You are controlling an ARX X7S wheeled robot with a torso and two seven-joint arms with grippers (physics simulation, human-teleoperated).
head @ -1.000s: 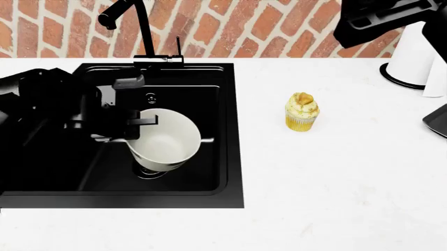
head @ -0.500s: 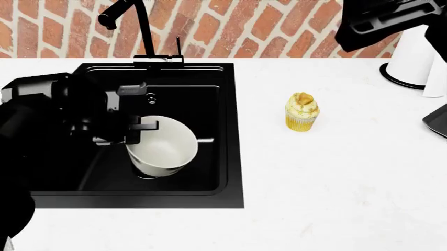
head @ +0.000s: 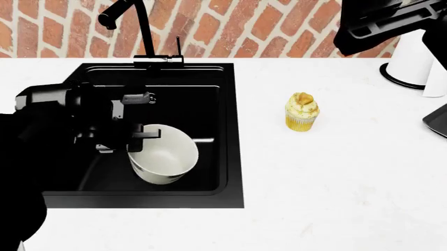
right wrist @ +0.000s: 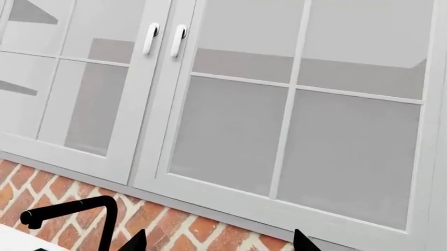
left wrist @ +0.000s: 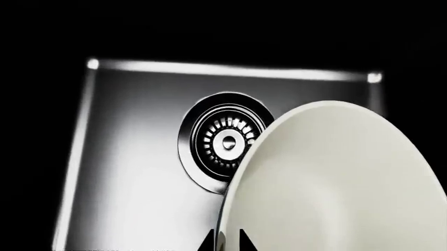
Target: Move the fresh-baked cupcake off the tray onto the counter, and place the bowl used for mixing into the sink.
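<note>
Held in the air over the sink's basin, the bowl [head: 164, 154] is tilted so that its off-white inside faces the head camera, and its rim is clamped by the left gripper [head: 140, 137] on the side away from the cupcake [head: 302, 112]. In the left wrist view the two dark fingertips [left wrist: 207, 241] are seen pinched on either side of the bowl's [left wrist: 335, 183] rim, with the round metal drain [left wrist: 225, 141] partly covered by the bowl's edge. The black faucet [head: 129, 29] is mounted on the far rim of the sink, against the brick wall [head: 244, 26].

The cupcake is seen standing upright on the counter [head: 335, 178], well apart from the sink on the side toward the tray [head: 437, 120], and clear of it. Only a dark corner of the tray is shown at the edge of the head view, beyond the cupcake as seen from the sink. A tall white paper-towel roll [head: 417, 55] is placed on a dark round base behind the tray, near the brick wall.

The right gripper [right wrist: 216, 241] is held high, far above the sink and beyond the cupcake, and is pointed at the white glass-fronted wall cabinets [right wrist: 237, 115]. Its two fingertips are spread well apart with nothing between them; the faucet [right wrist: 77, 214] is caught low in that same view.
</note>
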